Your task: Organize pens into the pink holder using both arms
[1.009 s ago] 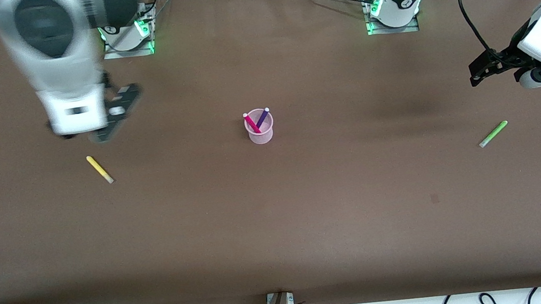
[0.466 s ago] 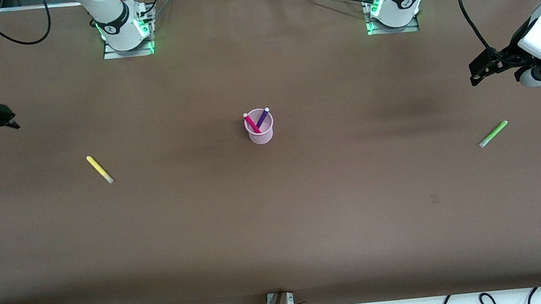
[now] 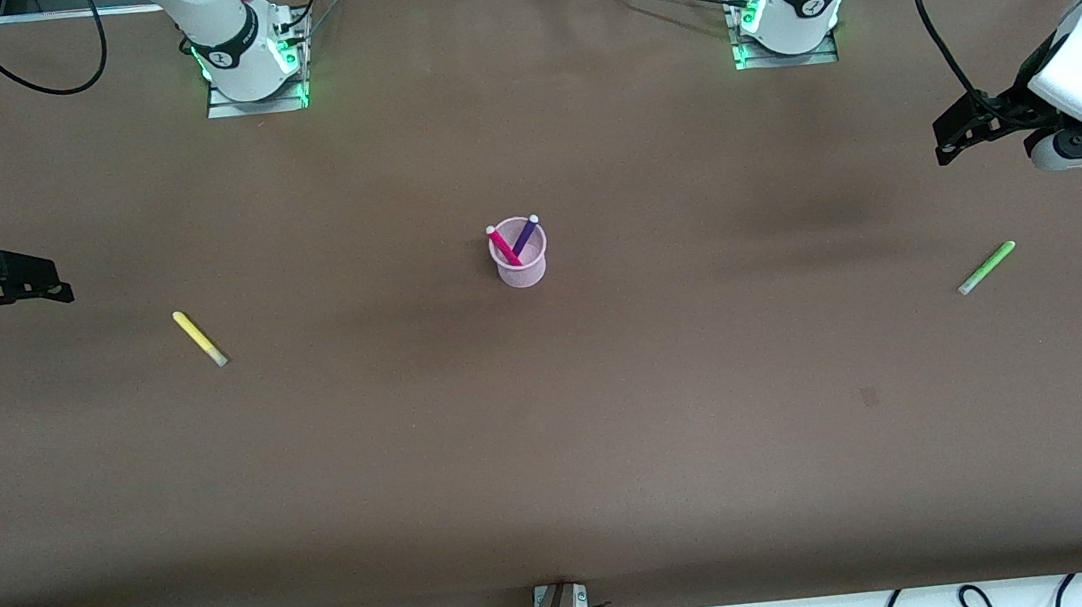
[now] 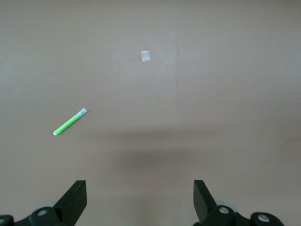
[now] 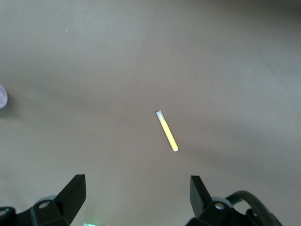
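Observation:
The pink holder [image 3: 520, 259] stands mid-table with the magenta-pink pen [image 3: 503, 246] and the dark purple pen [image 3: 525, 235] leaning in it. The yellow pen [image 3: 200, 338] lies flat toward the right arm's end; it also shows in the right wrist view [image 5: 167, 132]. The lime green pen [image 3: 987, 268] lies flat toward the left arm's end; it also shows in the left wrist view [image 4: 69, 121]. My right gripper [image 3: 46, 282] is open and empty, up over the table's right-arm end. My left gripper [image 3: 949, 143] is open and empty, up over the table's left-arm end.
The brown table [image 3: 554, 423] carries a small pale square mark [image 3: 869, 397], also in the left wrist view [image 4: 146, 56]. The two arm bases [image 3: 253, 67] [image 3: 782, 17] stand along the table's edge farthest from the front camera. Cables lie along the edge nearest to it.
My right arm has swung from over the table out to the right-arm end, its gripper now over the table short of the yellow pen. My left gripper has barely shifted.

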`<state>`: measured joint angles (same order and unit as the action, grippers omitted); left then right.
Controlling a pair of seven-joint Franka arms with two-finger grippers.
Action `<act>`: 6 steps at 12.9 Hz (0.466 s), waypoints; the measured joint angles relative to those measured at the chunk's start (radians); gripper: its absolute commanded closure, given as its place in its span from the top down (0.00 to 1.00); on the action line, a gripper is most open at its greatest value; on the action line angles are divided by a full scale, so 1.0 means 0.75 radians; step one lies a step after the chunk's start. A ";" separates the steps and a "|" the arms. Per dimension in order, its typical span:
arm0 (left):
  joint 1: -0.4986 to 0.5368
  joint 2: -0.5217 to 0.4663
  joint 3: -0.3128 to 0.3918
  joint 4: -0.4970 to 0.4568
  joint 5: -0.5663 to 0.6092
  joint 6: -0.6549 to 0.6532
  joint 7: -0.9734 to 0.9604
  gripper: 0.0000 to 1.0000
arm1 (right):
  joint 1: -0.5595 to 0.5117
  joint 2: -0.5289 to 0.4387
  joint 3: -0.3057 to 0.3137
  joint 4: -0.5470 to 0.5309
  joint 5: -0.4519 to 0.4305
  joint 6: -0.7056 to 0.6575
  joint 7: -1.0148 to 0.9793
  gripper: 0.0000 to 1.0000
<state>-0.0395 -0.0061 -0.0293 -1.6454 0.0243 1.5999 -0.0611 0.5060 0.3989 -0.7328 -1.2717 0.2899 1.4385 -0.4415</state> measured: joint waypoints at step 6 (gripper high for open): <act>0.000 0.000 0.000 0.002 0.000 -0.010 0.009 1.00 | 0.050 0.024 0.013 0.000 0.001 0.046 0.332 0.99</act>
<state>-0.0392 -0.0062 -0.0293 -1.6437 0.0243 1.5927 -0.0546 0.5432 0.4170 -0.7234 -1.2713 0.2910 1.4730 -0.1924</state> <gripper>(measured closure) 0.000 0.009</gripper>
